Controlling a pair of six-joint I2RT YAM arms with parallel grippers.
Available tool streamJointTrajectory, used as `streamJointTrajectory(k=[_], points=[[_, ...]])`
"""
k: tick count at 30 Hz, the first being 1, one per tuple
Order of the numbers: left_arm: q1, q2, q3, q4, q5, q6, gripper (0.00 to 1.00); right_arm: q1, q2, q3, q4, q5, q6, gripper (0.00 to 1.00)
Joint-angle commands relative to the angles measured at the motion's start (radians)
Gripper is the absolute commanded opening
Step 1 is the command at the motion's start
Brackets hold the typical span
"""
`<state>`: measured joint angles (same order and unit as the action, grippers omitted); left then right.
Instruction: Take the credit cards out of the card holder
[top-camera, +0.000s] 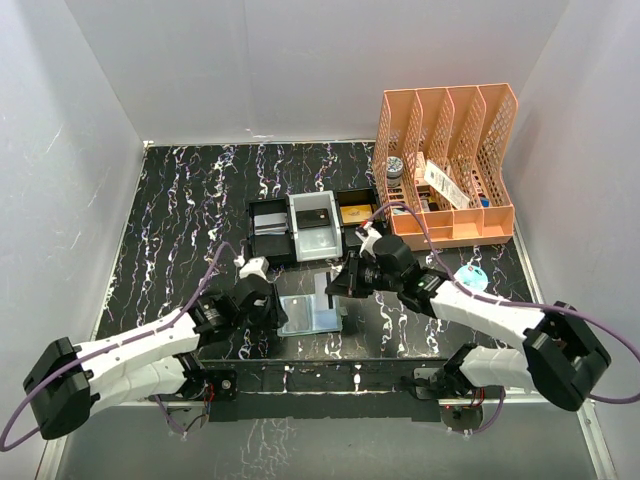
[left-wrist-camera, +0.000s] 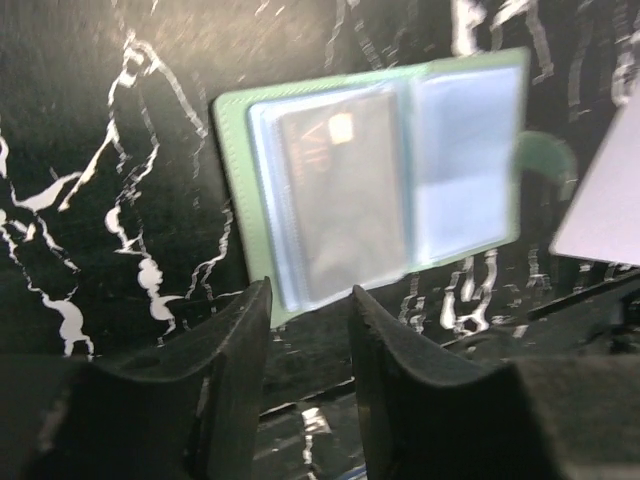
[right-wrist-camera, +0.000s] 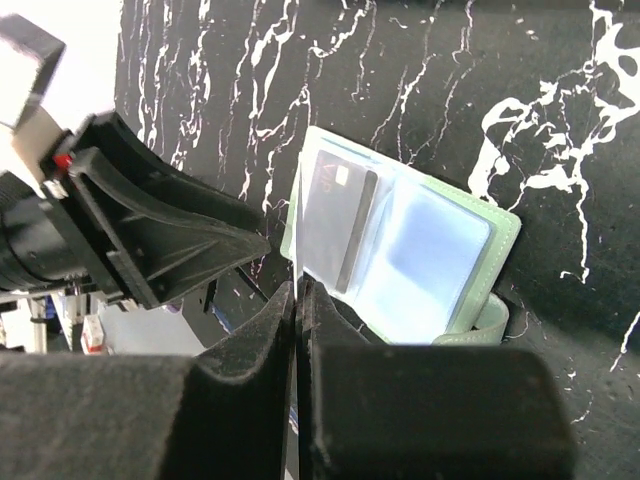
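Card holder (top-camera: 315, 318) lies opened flat on the black, white-veined table (top-camera: 190, 230), just in front of the two arm bases and between the grippers, its sage-green cover down and its pale blue-green pockets up. A dark credit card (left-wrist-camera: 345, 205) with a small chip sits in one clear pocket; the pocket beside it shows only pale lining, and the small side tab (left-wrist-camera: 545, 160) sticks out from the holder's right edge in the left wrist view. The left gripper (left-wrist-camera: 310, 300) hangs low at the holder's near edge with its jaws parted by a modest gap. Nothing sits between them, and the cover's rim lies just past the fingertips (left-wrist-camera: 255, 310). The right gripper (right-wrist-camera: 298, 290) is pressed fully together on a pale card (left-wrist-camera: 605, 190), which shows from its own wrist only as a thin light line between the fingers and from above as a thin upright strip just above the holder. That card is clear of the pockets and held on edge. Behind the holder stands a row of trays, a black tray (top-camera: 268, 225), a white tray (top-camera: 315, 228) and another black one (top-camera: 355, 212). An orange file rack (top-camera: 445, 165) stands at the right rear with small items in its slots.
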<state>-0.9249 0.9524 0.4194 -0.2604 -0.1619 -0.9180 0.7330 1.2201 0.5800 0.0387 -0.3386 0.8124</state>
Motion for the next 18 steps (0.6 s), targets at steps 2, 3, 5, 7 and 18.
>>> streamJointTrajectory(k=[2,3,5,7,18], points=[[-0.002,-0.04,0.149,-0.133,-0.071,0.116,0.43,0.0,-0.109,0.025,0.013,-0.009,-0.104,0.0],[-0.001,-0.037,0.173,-0.163,-0.092,0.138,0.46,0.001,-0.127,0.019,0.023,-0.001,-0.107,0.0],[0.001,-0.034,0.233,-0.24,-0.155,0.167,0.53,0.002,-0.157,0.014,0.047,0.008,-0.118,0.0],[0.013,-0.044,0.279,-0.312,-0.212,0.21,0.61,0.011,-0.178,0.025,0.045,0.027,-0.138,0.0],[0.653,-0.064,0.381,-0.294,0.103,0.506,0.92,0.085,-0.246,0.083,-0.044,0.215,-0.276,0.0]])
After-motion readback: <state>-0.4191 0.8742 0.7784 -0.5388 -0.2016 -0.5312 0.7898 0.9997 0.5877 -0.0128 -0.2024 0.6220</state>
